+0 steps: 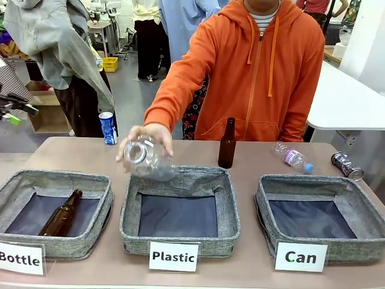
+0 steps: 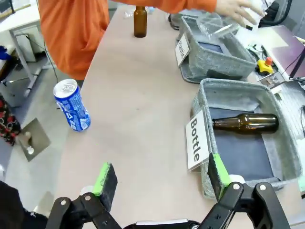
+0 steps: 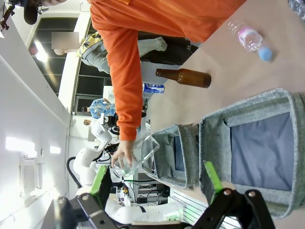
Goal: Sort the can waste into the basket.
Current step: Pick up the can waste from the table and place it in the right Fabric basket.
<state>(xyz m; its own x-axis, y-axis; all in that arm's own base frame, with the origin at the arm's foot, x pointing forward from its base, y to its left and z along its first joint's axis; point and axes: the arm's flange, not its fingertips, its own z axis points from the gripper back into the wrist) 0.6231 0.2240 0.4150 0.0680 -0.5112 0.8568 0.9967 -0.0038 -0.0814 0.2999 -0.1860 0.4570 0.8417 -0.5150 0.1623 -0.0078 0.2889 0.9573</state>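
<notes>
The worktop (image 1: 246, 174) is seen with the Can basket (image 1: 263, 208) set at its near right corner. The left claw (image 2: 159, 171) and the right claw (image 3: 155, 171) are held wide apart, with nothing gripped. The blue can (image 1: 108, 127) is stood upright at the far left corner; the silver can (image 1: 347, 165) is laid on its side by the right edge, behind the basket.

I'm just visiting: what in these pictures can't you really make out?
- Front view: the dark print on the short silver metal can is too small to read.
- Front view: the person's hand covers part of the clear plastic bottle.
- Front view: the picture's left edge cuts off the start of the white "Bottle" sign.
</notes>
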